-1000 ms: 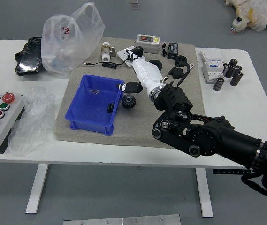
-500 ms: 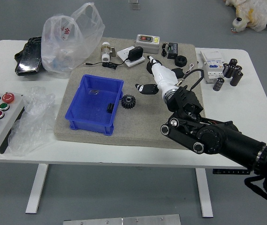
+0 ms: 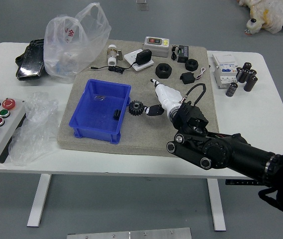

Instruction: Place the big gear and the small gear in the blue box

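Observation:
My right hand (image 3: 150, 95) reaches in from the right with thumb and fingers apart, holding nothing. Its dark thumb tip is just right of a black toothed gear (image 3: 136, 107); whether they touch I cannot tell. That gear lies on the grey mat, beside the right wall of the blue box (image 3: 123, 119). Inside the box, near that wall, is a small black piece (image 3: 117, 114), too small to identify surely as a gear. My left hand is out of view.
Behind the hand lie two black rings (image 3: 163, 70), (image 3: 191, 64) and a black plug (image 3: 187, 77). An adapter with cable (image 3: 142, 57), a plastic bag (image 3: 74, 42) and a button panel (image 3: 2, 122) surround the work area.
My right hand first moved right, away from the box and gear, then came nearer the table's front edge and slightly left. The gear and box have stayed put.

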